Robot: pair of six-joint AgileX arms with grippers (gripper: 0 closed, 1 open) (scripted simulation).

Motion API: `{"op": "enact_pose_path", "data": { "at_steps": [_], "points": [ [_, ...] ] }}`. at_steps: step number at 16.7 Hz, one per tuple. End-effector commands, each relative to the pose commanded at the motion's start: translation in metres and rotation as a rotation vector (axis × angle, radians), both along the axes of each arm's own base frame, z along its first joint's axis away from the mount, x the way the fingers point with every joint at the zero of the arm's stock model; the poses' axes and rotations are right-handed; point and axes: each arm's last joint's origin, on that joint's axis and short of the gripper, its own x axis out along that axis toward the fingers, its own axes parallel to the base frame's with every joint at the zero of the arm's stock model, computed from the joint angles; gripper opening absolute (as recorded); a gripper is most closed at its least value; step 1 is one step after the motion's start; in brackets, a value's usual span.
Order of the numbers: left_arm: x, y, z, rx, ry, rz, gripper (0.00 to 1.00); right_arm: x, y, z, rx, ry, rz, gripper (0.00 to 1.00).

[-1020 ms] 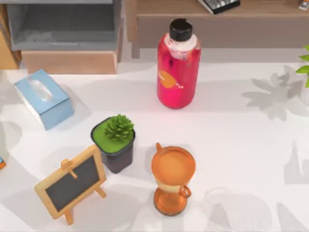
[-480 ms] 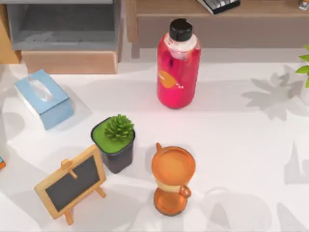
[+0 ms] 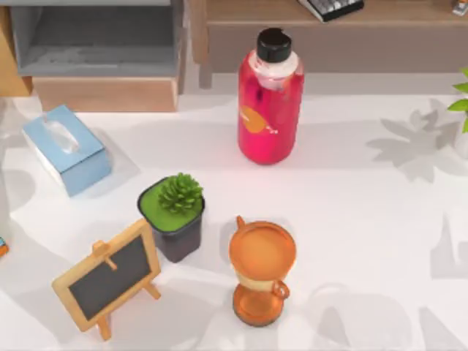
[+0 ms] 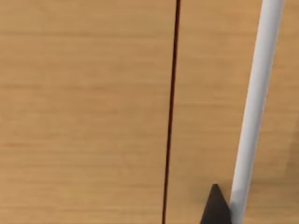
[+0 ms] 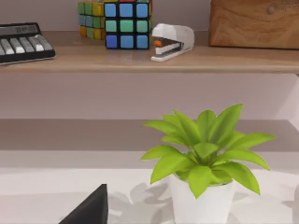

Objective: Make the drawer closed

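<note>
The drawer [image 3: 106, 93] stands pulled out at the table's back left, showing its grey inner floor and walls behind a plain light tan front. In the left wrist view a dark part of my left gripper [image 4: 215, 207] sits very close to a tan wooden surface [image 4: 84, 112] with a thin dark seam and a white bar [image 4: 254, 107] beside it. I cannot tell which piece of the furniture that surface is. In the right wrist view a dark part of my right gripper [image 5: 88, 210] is low over the table, facing a potted plant [image 5: 203, 154].
A blue tissue box [image 3: 66, 150] lies just in front of the drawer. A red bottle [image 3: 269, 99], a small succulent pot [image 3: 174, 216], a little chalkboard [image 3: 110, 278] and an orange trophy cup stand mid-table. A wooden shelf [image 3: 329, 18] holds a calculator [image 3: 333, 7].
The shadow along the table's left edge has shifted a little. The drawer and the table objects have not moved.
</note>
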Motion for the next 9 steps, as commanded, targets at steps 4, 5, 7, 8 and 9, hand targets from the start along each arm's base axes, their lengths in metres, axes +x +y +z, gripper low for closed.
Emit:
{"op": "enact_pose_path", "data": {
  "at_steps": [4,5,7,8,9],
  "points": [
    [0.0,0.0,0.0,0.0,0.0,0.0,1.0,0.0,0.0,0.0,0.0,0.0,0.0,1.0],
    [0.0,0.0,0.0,0.0,0.0,0.0,1.0,0.0,0.0,0.0,0.0,0.0,0.0,1.0],
    [0.0,0.0,0.0,0.0,0.0,0.0,1.0,0.0,0.0,0.0,0.0,0.0,0.0,1.0],
    [0.0,0.0,0.0,0.0,0.0,0.0,1.0,0.0,0.0,0.0,0.0,0.0,0.0,1.0],
    [0.0,0.0,0.0,0.0,0.0,0.0,1.0,0.0,0.0,0.0,0.0,0.0,0.0,1.0]
  ]
}}
